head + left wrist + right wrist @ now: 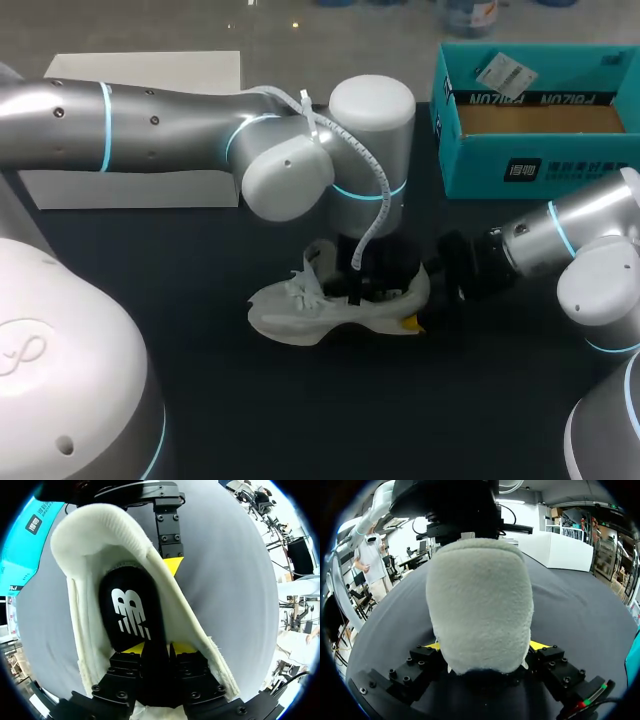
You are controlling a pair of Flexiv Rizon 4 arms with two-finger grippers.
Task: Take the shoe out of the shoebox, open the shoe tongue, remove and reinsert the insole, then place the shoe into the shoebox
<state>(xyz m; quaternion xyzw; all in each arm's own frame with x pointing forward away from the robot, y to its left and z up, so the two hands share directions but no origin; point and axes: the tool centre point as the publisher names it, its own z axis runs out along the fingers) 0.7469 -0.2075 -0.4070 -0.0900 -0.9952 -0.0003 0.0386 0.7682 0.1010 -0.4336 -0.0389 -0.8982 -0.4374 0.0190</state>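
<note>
The white sneaker (300, 310) sits on its sole in the middle of the black table (260, 420), toe left and heel right, well apart from the open teal shoebox (500, 175) at the far right. The left gripper (156, 650) reaches down into the shoe's mouth, its fingers nearly together and pinching the black insole (129, 611). The right gripper (487, 647) has its fingers spread wide, clamping the heel from both sides.

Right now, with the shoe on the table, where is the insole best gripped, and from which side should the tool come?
Grip the insole at its exposed edge, coming from above through the shoe's opening: the white walls close every other side. The left tool pinches it this way, and the right tool holds the heel.
</note>
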